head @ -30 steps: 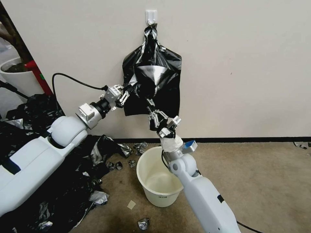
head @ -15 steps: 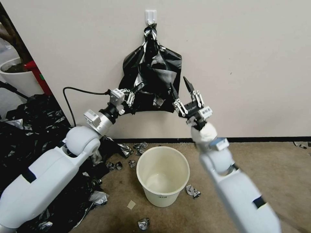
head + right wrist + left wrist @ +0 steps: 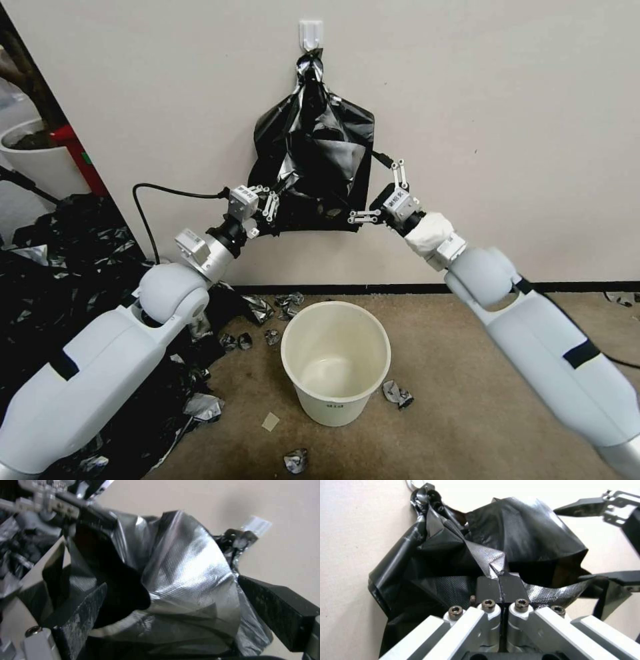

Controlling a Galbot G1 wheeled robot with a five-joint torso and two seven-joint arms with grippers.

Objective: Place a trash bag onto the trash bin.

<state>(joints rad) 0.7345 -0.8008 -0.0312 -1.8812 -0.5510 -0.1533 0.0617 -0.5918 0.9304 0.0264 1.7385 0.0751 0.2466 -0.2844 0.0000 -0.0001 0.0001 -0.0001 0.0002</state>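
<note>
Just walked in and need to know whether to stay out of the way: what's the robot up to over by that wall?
It is working on a black trash bag that hangs from a hook on the wall. The left gripper is pinched shut on the bag's lower left edge. The right gripper is open at the bag's lower right corner, fingers spread around the edge. The cream trash bin stands on the carpet below, with no bag on it.

R gripper [image 3: 173,610] jaws wide around silvery trash bag [image 3: 190,580], wall hook [image 3: 255,526] behind
</note>
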